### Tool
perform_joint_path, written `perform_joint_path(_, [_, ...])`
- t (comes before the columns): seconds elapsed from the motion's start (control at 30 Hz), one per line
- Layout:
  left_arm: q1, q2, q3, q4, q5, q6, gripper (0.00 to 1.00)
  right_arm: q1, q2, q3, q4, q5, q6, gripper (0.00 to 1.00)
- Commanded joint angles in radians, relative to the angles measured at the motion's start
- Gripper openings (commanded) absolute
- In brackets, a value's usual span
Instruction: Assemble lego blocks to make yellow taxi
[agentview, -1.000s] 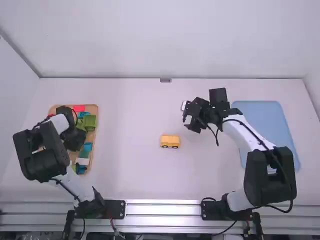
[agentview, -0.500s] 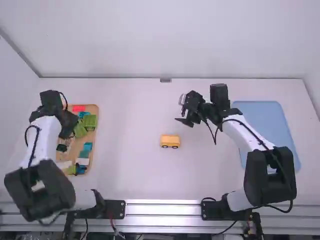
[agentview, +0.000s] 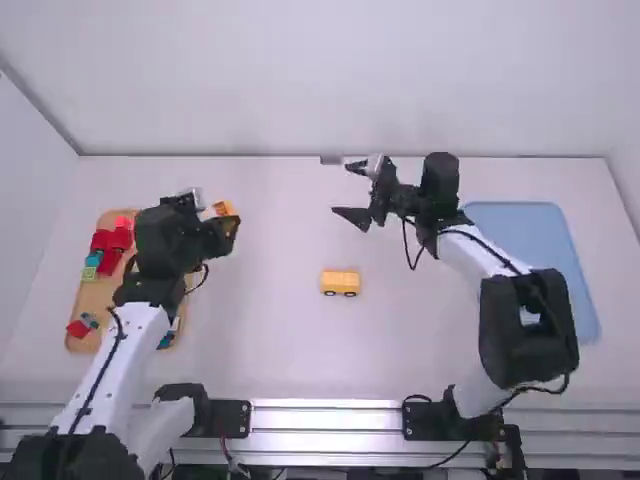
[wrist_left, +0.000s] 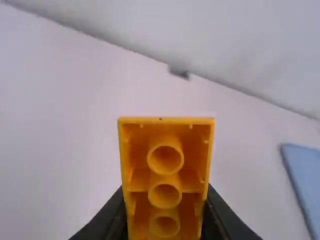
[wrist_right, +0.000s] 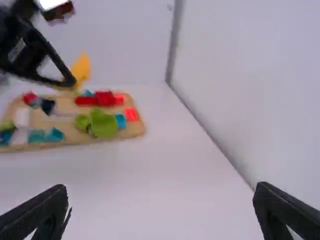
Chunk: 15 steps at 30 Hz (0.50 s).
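In the high view, the yellow car piece (agentview: 340, 283) stands on the white tabletop (agentview: 260, 345) near the middle of the frame, a little below centre, its two dark wheels showing along the lower side. It touches neither tool

The left tool (agentview: 224, 227) is left of centre, in the upper half of the frame, just beyond the right-hand edge of the wooden tray (agentview: 92, 303). It is clenched on an orange-yellow brick (wrist_left: 167, 182), one finger pressed to each side. In the left wrist view the brick's hollow underside faces the camera, with three round tubes in a row inside it.

The right tool (agentview: 343, 190) is above the yellow car piece in the frame, slightly right of centre and well apart from the left tool. Its two fingers are spread wide, with nothing between them; the right wrist view shows the same gap.

The wooden tray lies at the left of the frame, partly hidden by the left arm (agentview: 125, 340). Red blocks (agentview: 112, 238) sit in its upper part, with a teal block (agentview: 93, 258) and a light green block (agentview: 89, 272) just below them. Another red block (agentview: 77, 328) is at its lower left. A blue tray (agentview: 530, 230) lies at the right of the frame, partly behind the right arm (agentview: 525, 330)
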Motion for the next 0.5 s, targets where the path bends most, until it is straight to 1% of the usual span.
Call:
perform_joint_path(0.0, [-0.021,0.055,-0.014,0.076,0.258,0.115,0.02,0.002,0.079,0.009,0.135,-0.268,0.276,0.98])
perform_joint_path(0.03, [-0.027,0.08,-0.015,0.114,0.309,0.136,0.02,0.006,0.111,0.019,0.235,-0.325,0.364,0.98])
perform_joint_path(0.07, [-0.031,0.101,-0.015,0.143,0.346,0.148,0.02,0.011,0.126,0.025,0.281,-0.341,0.41,0.98])
perform_joint_path(0.13, [-0.048,0.167,-0.015,0.248,0.44,0.169,0.05,0.042,0.185,0.063,0.413,-0.352,0.597,0.98])
perform_joint_path(0.17, [-0.058,0.196,-0.015,0.293,0.472,0.178,0.05,0.056,0.206,0.081,0.447,-0.355,0.651,0.98])
perform_joint_path(0.27, [-0.088,0.287,-0.015,0.437,0.539,0.174,0.06,0.091,0.234,0.13,0.475,-0.384,0.737,0.99])
perform_joint_path(0.3, [-0.1,0.321,-0.015,0.488,0.571,0.186,0.05,0.102,0.243,0.154,0.475,-0.402,0.772,0.99])
perform_joint_path(0.33, [-0.103,0.334,-0.015,0.506,0.586,0.2,0.04,0.106,0.245,0.166,0.475,-0.41,0.789,0.99])
perform_joint_path(0.37, [-0.112,0.36,-0.014,0.542,0.621,0.228,0.05,0.113,0.248,0.185,0.467,-0.417,0.818,0.98])
perform_joint_path(0.43, [-0.126,0.405,-0.008,0.603,0.674,0.256,0.03,0.12,0.25,0.225,0.423,-0.416,0.866,0.91])
perform_joint_path(0.47, [-0.126,0.405,-0.008,0.603,0.674,0.256,0.03,0.12,0.25,0.225,0.423,-0.416,0.866,0.91])
